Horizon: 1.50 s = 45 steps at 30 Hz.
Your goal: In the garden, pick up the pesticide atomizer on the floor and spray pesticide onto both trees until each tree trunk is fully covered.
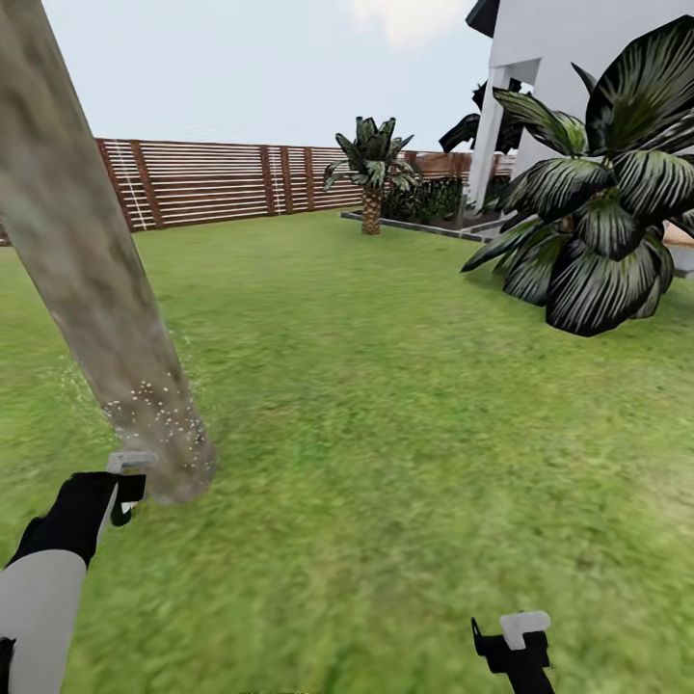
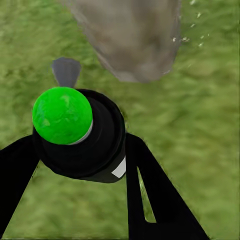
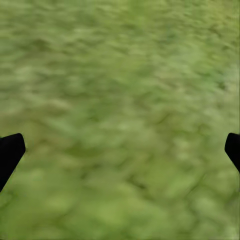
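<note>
Left claw grasps the pesticide atomizer at lower left of the head view, beside the speck-dotted tree trunk; right claw is released above grass.

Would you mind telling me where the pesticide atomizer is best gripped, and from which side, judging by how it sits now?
Grip the atomizer on its round black body, below the green cap, probably from the two opposite sides, as the left gripper does now: one finger on each flank. The cylindrical body suits a squeeze, and the nozzle stays free, pointing at the tree trunk.
</note>
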{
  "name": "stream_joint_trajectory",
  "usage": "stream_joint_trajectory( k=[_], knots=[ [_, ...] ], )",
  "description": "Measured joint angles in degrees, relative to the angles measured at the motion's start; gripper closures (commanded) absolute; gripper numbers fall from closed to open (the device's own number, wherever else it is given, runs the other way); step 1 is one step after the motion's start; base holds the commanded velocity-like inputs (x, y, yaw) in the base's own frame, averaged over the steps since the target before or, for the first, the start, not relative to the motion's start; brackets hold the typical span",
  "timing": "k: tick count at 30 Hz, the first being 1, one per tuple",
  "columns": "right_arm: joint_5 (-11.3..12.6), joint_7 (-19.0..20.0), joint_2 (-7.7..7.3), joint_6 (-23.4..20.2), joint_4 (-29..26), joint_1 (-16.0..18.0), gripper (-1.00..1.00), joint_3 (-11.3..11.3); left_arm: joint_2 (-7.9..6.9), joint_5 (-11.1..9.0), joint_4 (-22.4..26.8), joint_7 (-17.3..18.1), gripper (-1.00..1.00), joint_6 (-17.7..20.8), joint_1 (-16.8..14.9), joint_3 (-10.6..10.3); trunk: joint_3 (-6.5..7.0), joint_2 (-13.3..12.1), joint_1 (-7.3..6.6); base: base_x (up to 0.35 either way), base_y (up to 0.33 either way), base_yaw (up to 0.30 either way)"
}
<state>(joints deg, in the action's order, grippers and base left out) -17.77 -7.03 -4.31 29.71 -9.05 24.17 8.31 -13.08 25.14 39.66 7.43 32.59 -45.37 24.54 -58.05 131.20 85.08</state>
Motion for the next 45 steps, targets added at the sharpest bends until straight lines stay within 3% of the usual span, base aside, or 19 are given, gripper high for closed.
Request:
stream_joint_trajectory(
  k=[4, 10, 12, 14, 16, 17, 19, 21, 23, 25, 26, 27, 29, 32, 33, 36, 40, 45],
  knots=[
    [0.0, 0.0, 0.0, 0.0, 0.0, 0.0, -1.0, 0.0, -0.07, -0.2, 0.1, -0.1, 1.0, -0.1, 1.7, 0.0, 0.0, 0.0, 0.0, -0.027, 0.0, 0.244],
    [0.0, -0.1, -0.08, 0.0, 0.0, 0.0, -1.0, 0.1, 1.3, -0.7, -1.8, 1.0, 1.0, -0.5, 2.0, -0.3, 0.0, 0.0, 0.0, -0.312, 0.0, 0.015],
    [-0.2, 0.1, 0.04, -0.5, -0.4, 0.0, -1.0, 0.1, 2.53, -0.6, -4.8, 6.6, 1.0, -5.8, 2.6, -1.6, 0.0, 0.0, 0.0, -0.337, 0.0, 0.0],
    [-0.5, 0.3, 0.05, -2.3, -2.3, 0.0, -1.0, -0.1, 1.99, 0.8, -6.5, 15.4, 1.0, -12.1, 4.3, -6.4, 0.0, 0.0, 0.0, -0.337, 0.0, 0.0],
    [-3.5, 1.6, 0.13, -6.1, -7.6, 0.0, -1.0, -2.4, 1.7, 2.6, -6.9, 21.7, 1.0, -16.9, 5.7, -9.4, 0.0, 0.0, 0.0, -0.334, 0.0, 0.0],
    [-5.8, 4.2, 0.3, -8.6, -10.7, 0.0, -1.0, -4.2, 1.6, 4.4, -7.0, 25.2, 1.0, -19.0, 6.1, -10.9, 0.0, 0.0, 0.0, -0.289, 0.0, 0.0],
    [-8.8, 16.9, 0.57, -12.8, -17.0, 0.2, -1.0, -6.6, 1.25, 11.6, -7.1, 35.3, 1.0, -23.6, 6.4, -14.6, 0.0, 0.0, 0.0, -0.165, 0.0, 0.0],
    [-9.6, 29.4, 0.56, -13.9, -20.0, 1.3, -1.0, -7.1, 1.32, 17.3, -7.1, 43.2, 1.0, -26.8, 6.5, -16.0, 0.0, 0.0, 0.0, -0.045, 0.0, 0.0],
    [-10.6, 39.1, 0.37, -14.2, -21.3, 3.0, -1.0, -7.4, 1.39, 21.0, -7.0, 49.7, 1.0, -28.0, 6.4, -16.3, 0.0, 0.0, 0.0, -0.012, 0.0, 0.0],
    [-16.4, 45.4, 0.29, -14.3, -21.7, 4.1, -1.0, -8.2, 1.7, 23.8, -6.6, 56.4, 1.0, -28.4, 6.2, -17.1, 0.0, 0.0, 0.0, -0.003, 0.0, 0.0],
    [-19.9, 47.5, 0.36, -14.2, -22.1, 4.6, -1.0, -8.5, 1.98, 25.2, -6.4, 59.9, 1.0, -28.6, 6.1, -18.8, 0.0, 0.0, 0.0, 0.0, 0.0, 0.0],
    [-22.0, 51.3, 0.71, -14.3, -22.7, 4.8, -1.0, -8.7, 2.7, 26.1, -6.2, 62.2, 1.0, -28.6, 6.0, -22.5, 0.0, 0.0, 0.0, 0.0, 0.0, 0.0],
    [-22.5, 53.1, 1.23, -14.3, -22.9, 5.0, -1.0, -8.7, 3.26, 26.3, -6.2, 62.6, 1.0, -28.5, 6.0, -23.9, 0.0, 0.0, 0.0, 0.0, 0.0, 0.0],
    [-22.8, 53.8, 3.16, -14.2, -23.0, 5.0, -1.0, -8.8, 4.5, 26.4, -6.2, 62.4, 1.0, -28.6, 6.0, -24.6, 0.0, 0.0, 0.0, 0.0, 0.0, 0.0],
    [-22.8, 54.0, 3.5, -14.2, -23.0, 5.0, 1.0, -8.8, 5.07, 26.4, -6.2, 62.4, 1.0, -28.6, 6.0, -25.3, 0.0, 0.0, 0.0, 0.0, 0.0, 0.0],
    [-22.9, 55.5, 4.38, -14.3, -23.5, 5.1, 1.0, -8.8, 6.55, 26.4, -6.3, 62.3, 1.0, -28.6, 6.0, -29.3, 0.0, 0.0, 0.0, 0.0, 0.0, 0.0],
    [-22.8, 60.4, 5.77, -14.3, -26.7, 5.2, 1.0, -8.8, 8.45, 26.5, -6.3, 62.1, 1.0, -28.5, 6.0, -31.1, 0.0, 0.0, 0.0, 0.0, 0.0, 0.0],
    [-22.9, 61.7, 8.54, -14.3, -28.2, 5.2, 1.0, -8.9, 10.81, 26.6, -6.4, 61.9, 1.0, -28.5, 6.1, -34.4, 0.0, 0.0, 0.0, 0.0, 0.0, 0.0]
  ],
)
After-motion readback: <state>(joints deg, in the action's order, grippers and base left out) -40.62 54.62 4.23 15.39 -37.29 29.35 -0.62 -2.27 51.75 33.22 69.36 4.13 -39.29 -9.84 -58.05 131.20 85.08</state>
